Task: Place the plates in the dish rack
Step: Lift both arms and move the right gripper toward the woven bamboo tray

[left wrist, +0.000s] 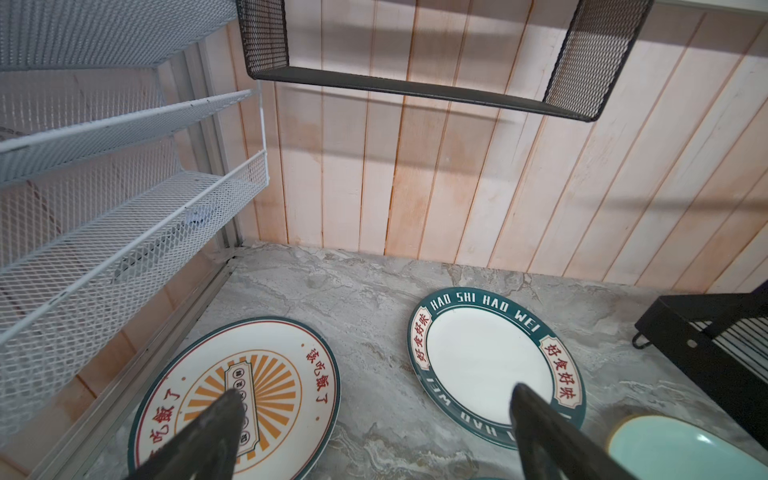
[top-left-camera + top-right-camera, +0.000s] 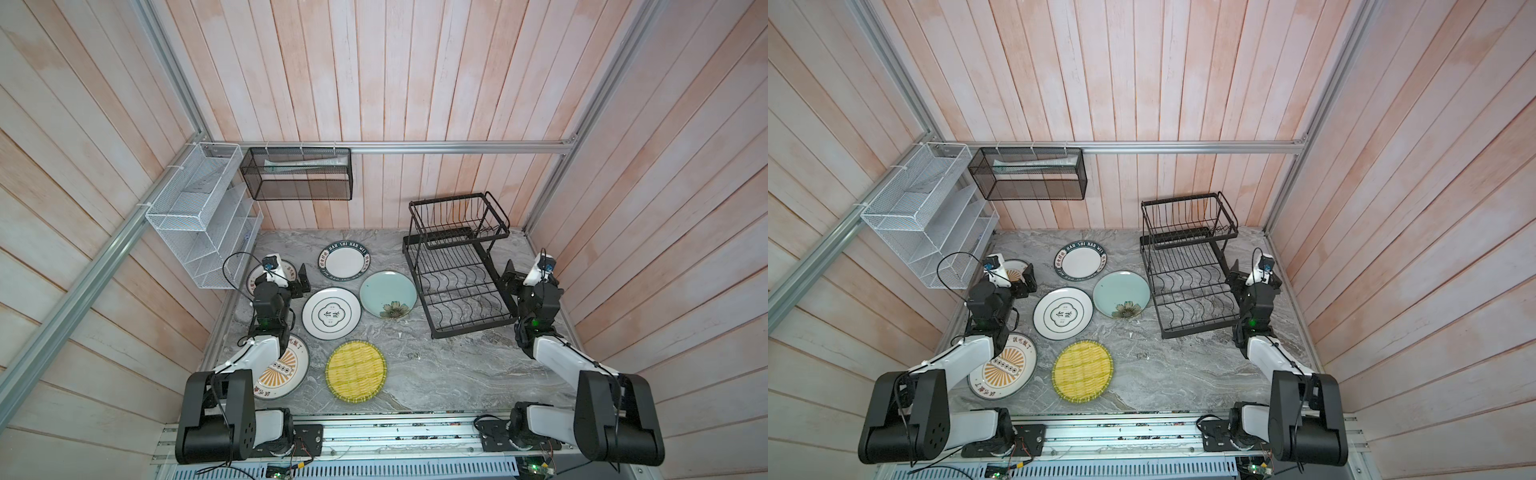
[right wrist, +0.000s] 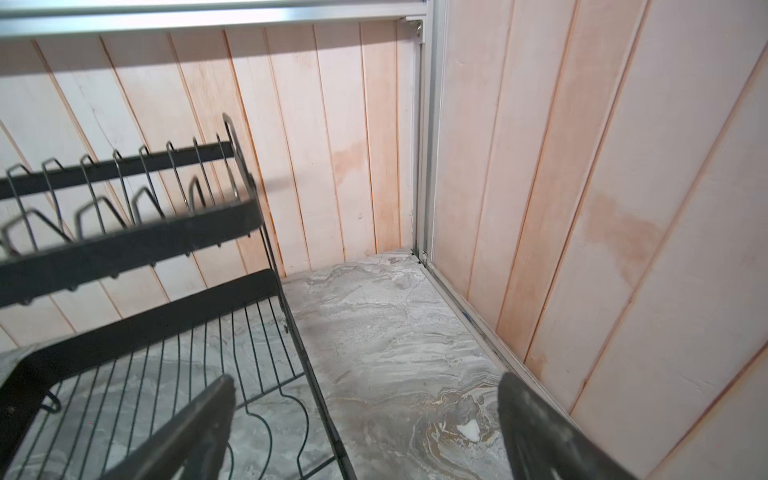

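Nearest, at the front: left arm base (image 2: 216, 419), right arm base (image 2: 619, 419). Flat on the counter (image 2: 436, 365), left of the dish rack (image 2: 461, 286): yellow woven plate (image 2: 356, 371), near sunburst plate (image 2: 286, 370), ringed white plate (image 2: 331, 312), teal flower plate (image 2: 387, 294), lettered-rim plate (image 2: 344, 261), far sunburst plate (image 1: 270, 357). Rack tiers bare. Spread wide and empty: left hand (image 2: 303, 277), between far sunburst and lettered-rim plates; right hand (image 2: 508, 276), just beside the rack. Loaded: none. Remaining: all six.

Left arm (image 2: 257, 353), right arm (image 2: 557, 357): white links, black joint housings, green status light each, loose black cables. Left gripper (image 1: 376, 392), right gripper (image 3: 366, 379): dark tapered fingers (image 1: 208, 436).
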